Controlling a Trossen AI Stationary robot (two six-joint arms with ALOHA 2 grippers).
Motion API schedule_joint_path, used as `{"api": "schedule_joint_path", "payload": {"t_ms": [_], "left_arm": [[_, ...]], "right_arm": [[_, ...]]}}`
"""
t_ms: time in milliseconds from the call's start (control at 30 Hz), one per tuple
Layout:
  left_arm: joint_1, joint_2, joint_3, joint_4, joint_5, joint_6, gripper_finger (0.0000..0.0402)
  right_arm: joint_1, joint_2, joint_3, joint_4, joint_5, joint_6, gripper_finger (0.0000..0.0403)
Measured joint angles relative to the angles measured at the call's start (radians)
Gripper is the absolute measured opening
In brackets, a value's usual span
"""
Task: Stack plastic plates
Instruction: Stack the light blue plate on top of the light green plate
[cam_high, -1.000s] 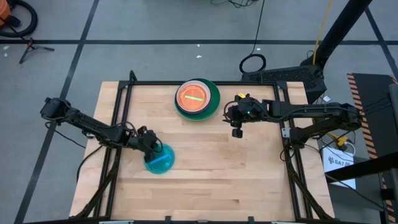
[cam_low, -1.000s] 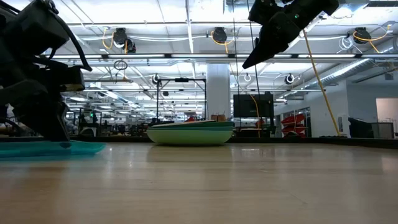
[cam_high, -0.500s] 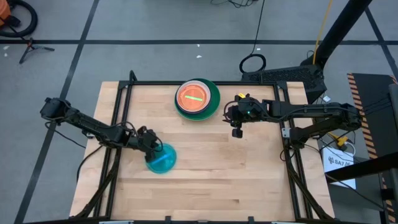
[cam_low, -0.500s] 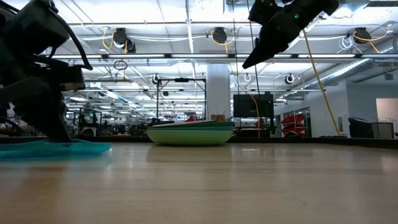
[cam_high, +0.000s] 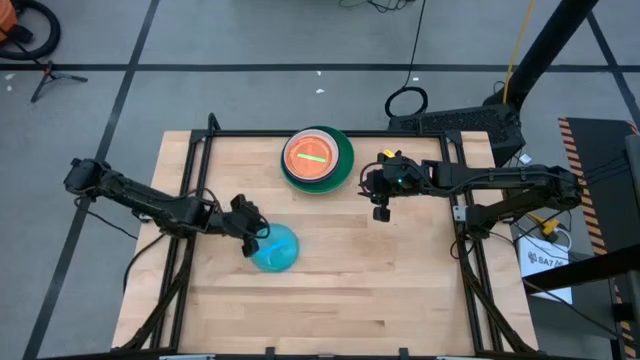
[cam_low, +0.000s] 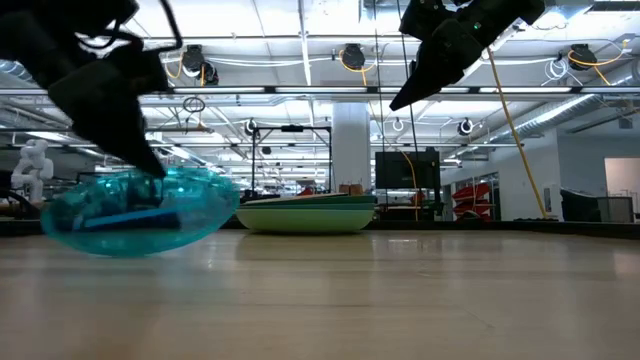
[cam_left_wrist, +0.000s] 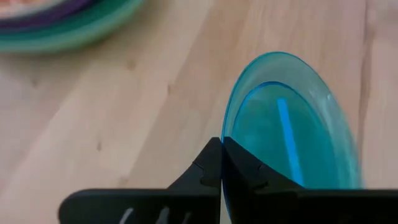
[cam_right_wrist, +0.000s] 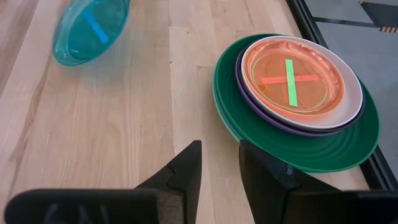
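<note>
Nearest the front of the tabletop (cam_high: 330, 290), the left gripper (cam_high: 250, 235) has its fingers (cam_left_wrist: 214, 165) pinched tight on the rim of the blue plate (cam_high: 276, 248). Half a second ago that plate lay flat on the wood; now the low view shows it lifted clear and tilted steeply, hanging from the gripped edge, and it has shifted a little toward the middle of the tabletop. That reads as the pickup done and the carry just begun, so what remains for this plate is the trip to the stack and a level release on top.

Farther back, on the right, the right gripper (cam_high: 381, 204) hangs above the wood where it was a second ago, waiting, its fingers (cam_right_wrist: 186, 168) held narrowly apart and empty.

At the far edge sits the stack (cam_high: 317, 158): an orange plate (cam_right_wrist: 292, 74) with a green and red cross on top, over a white one (cam_right_wrist: 354, 99), a purple one (cam_right_wrist: 261, 118) and a dark green plate (cam_right_wrist: 329, 149) at the bottom. In the low view a paler green layer seems to lie beneath, though I cannot be sure.
</note>
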Motion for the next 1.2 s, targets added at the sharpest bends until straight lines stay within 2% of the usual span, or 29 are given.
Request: {"api": "schedule_joint_path", "payload": {"t_ms": [300,633,900,1033,1200], "left_arm": [[0.163,0.000,0.125,0.014,-0.001,0.167,0.0004],[0.495,0.034,0.265,0.092,-0.002,0.365,0.0004],[0.715,0.199,0.333,0.208,0.009,0.463,0.0004],[0.768,0.311,0.407,0.239,0.059,0.457,0.0004],[0.795,0.439,0.492,0.236,0.062,0.484,0.0004]], "right_arm": [[0.000,0.000,0.000,0.000,0.000,0.000,0.0100],[0.000,0.000,0.000,0.000,0.000,0.000,0.0100],[0.000,0.000,0.000,-0.001,0.000,-0.005,0.0100],[0.000,0.000,0.000,-0.001,0.000,-0.015,0.0100],[0.000,0.000,0.000,-0.001,0.000,-0.015,0.0100]]}}
